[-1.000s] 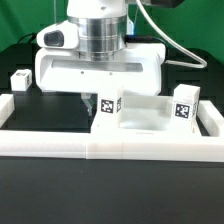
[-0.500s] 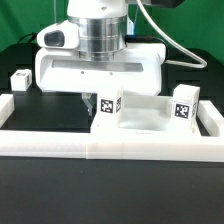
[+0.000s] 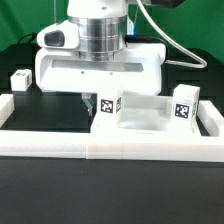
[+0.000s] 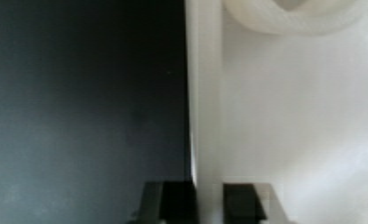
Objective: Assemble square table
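Wrist view shows the jaws closed on the edge of the square table slab (image 4: 287, 120), which rests on the bench (image 3: 50, 112) against the border wall (image 3: 110, 150), two tagged legs (image 3: 110, 105) standing on it.

The black surface (image 3: 45, 112) carries a long, low white border wall (image 3: 110, 148) that bends into a U. Inside the wall, toward its corner on the exterior view's right, a thick white square slab (image 3: 145, 122) lies flat on the surface, set against the wall's front run. Outside the wall, just beyond its arm on the exterior view's left, a small white tagged leg (image 3: 18, 80) rests on the surface.
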